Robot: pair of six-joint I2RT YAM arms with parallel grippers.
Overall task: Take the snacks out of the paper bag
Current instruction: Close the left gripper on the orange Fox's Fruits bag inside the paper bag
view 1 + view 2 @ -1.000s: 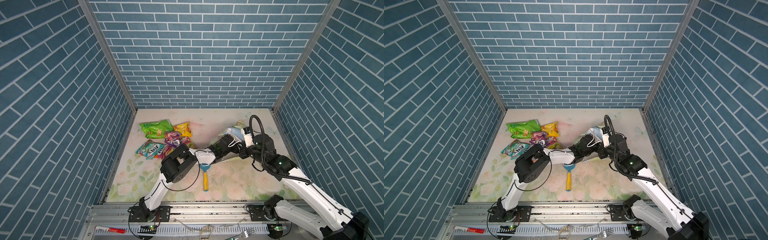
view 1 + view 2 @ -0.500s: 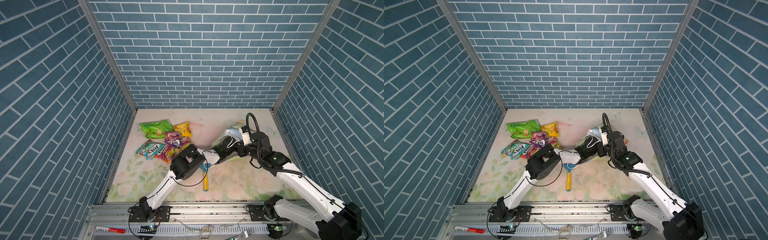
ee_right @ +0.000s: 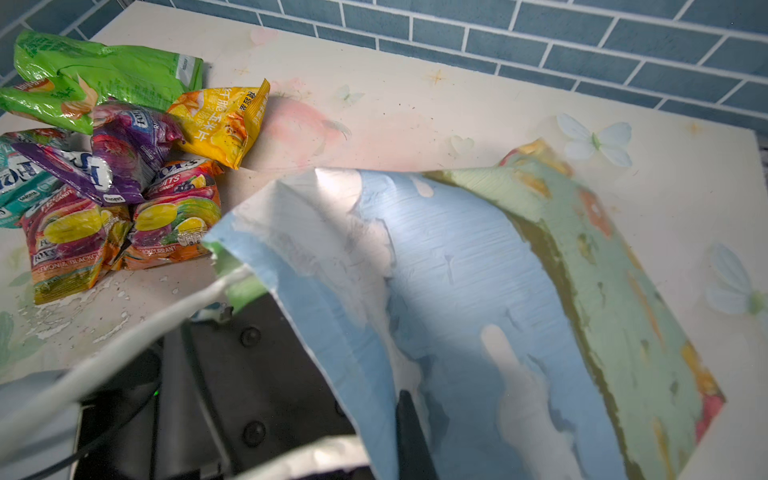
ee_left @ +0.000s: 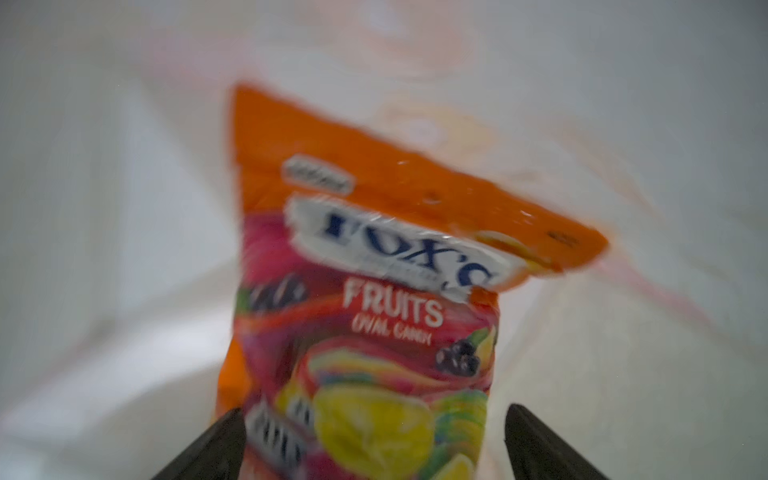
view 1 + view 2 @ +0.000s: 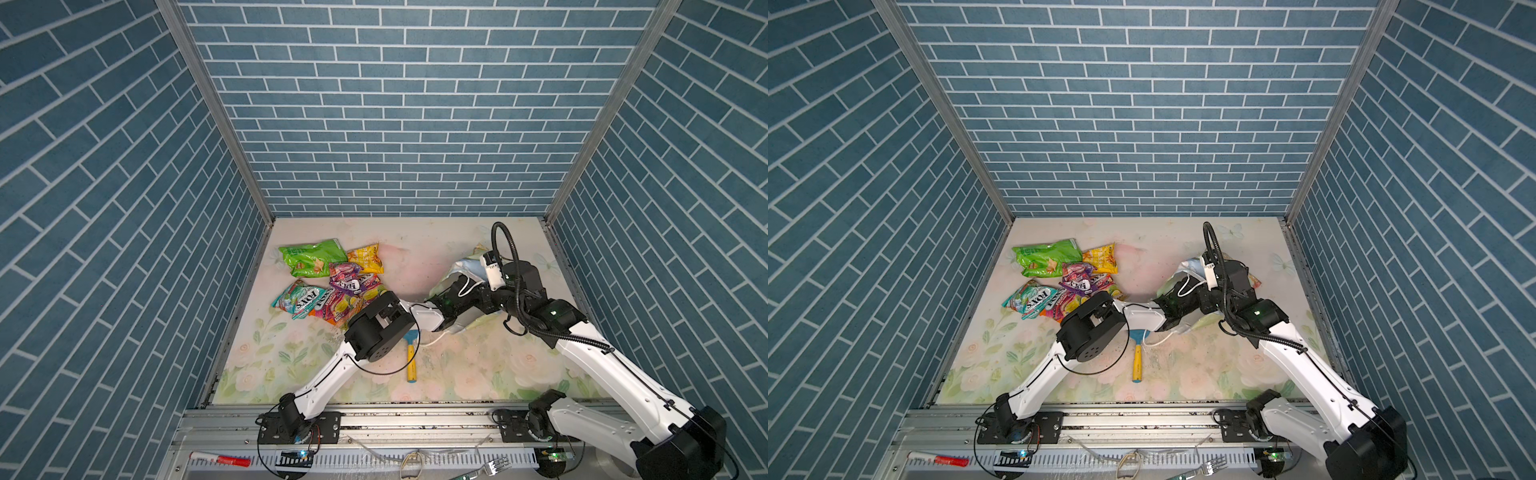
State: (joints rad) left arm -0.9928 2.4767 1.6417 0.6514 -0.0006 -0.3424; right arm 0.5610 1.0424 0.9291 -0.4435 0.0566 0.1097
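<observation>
Snacks lie heaped at ten o'clock, one orange packet left in the paper bag we pinch with right jaws, left jaws open astride it.

Yellow-handled rake lay on the floral mat. Red marker and fork sat out front, off the mat.

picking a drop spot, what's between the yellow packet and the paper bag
Nothing: only bare floral tabletop lies between the yellow packet and the paper bag, seen in the right wrist view and in both top views.
</observation>
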